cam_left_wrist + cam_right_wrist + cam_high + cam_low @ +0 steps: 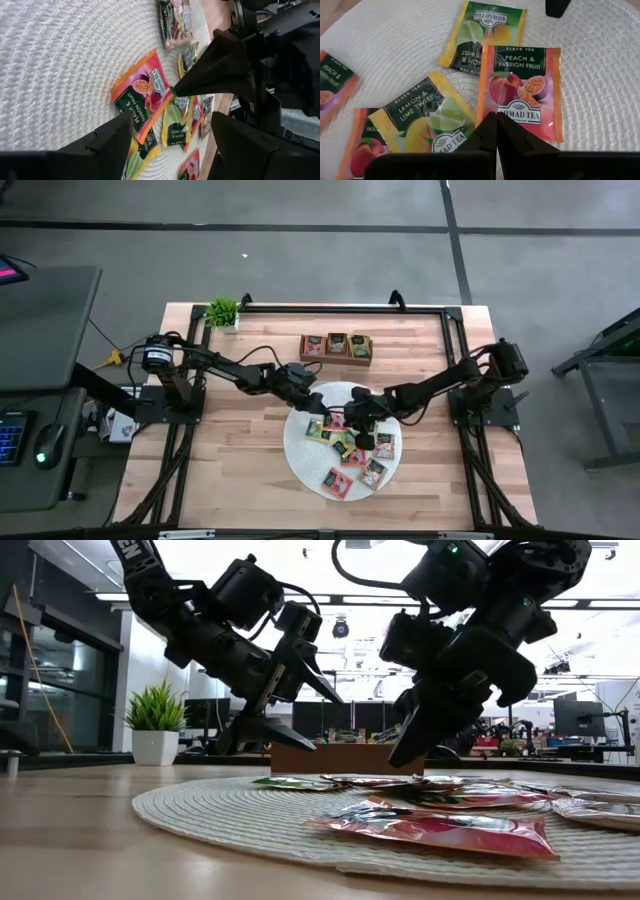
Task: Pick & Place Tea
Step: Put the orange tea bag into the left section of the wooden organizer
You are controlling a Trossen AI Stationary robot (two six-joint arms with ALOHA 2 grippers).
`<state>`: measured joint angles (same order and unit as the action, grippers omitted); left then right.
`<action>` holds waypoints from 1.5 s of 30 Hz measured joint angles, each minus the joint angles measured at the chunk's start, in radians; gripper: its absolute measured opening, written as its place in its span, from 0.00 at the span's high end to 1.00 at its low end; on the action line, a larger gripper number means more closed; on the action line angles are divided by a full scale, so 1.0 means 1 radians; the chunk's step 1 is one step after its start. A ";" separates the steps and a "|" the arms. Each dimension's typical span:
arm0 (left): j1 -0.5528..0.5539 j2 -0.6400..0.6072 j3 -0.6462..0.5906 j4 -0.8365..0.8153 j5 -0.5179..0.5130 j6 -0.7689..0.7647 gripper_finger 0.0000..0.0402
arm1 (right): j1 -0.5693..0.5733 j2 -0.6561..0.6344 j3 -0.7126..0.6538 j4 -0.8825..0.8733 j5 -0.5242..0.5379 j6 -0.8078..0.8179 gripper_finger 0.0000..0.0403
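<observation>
Several flat tea packets lie scattered on the round white woven mat [300, 455]. One is a red peach and passion fruit packet [520, 85], also in the left wrist view [142, 97]. My right gripper [496, 117] is shut and slants down, its tips over that packet's label end. My left gripper [170, 150] hovers open above the mat's far left part, just left of the right gripper [352, 418], with nothing between its fingers. In the low view both grippers, left [328, 723] and right [393, 762], hang above the packets [430, 830]. My right gripper's shut fingertips [173, 90] stand at the peach packet's label end [517, 117], coming from above on a slant from the table's right. The low view shows them slightly above the mat, and I cannot tell whether they touch the packet.
A brown wooden tray [337, 360] holding packets stands beyond the mat near the far edge. A small potted plant [223, 312] sits at the far left corner. A black frame runs along the table's far edge and sides. Bare wood lies left and right of the mat.
</observation>
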<state>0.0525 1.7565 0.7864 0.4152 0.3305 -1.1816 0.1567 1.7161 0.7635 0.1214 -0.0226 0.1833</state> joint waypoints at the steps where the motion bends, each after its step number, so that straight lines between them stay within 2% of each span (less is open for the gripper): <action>1: 0.000 0.000 0.000 0.000 0.000 0.000 0.34 | 0.002 0.000 0.000 0.000 0.012 0.000 1.00; 12: 0.000 0.000 0.000 0.000 -0.002 0.001 0.34 | 0.003 0.000 0.000 0.012 0.035 0.018 1.00; 28: 0.000 -0.001 0.000 -0.011 -0.008 0.002 0.34 | 0.003 0.069 0.000 0.055 0.005 0.044 1.00; 45: 0.000 -0.001 0.000 -0.087 -0.034 -0.002 0.34 | -0.028 0.071 0.000 0.086 0.013 0.033 1.00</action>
<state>0.0525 1.7554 0.7860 0.3286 0.2969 -1.1833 0.1287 1.7874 0.7635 0.2076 -0.0097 0.2165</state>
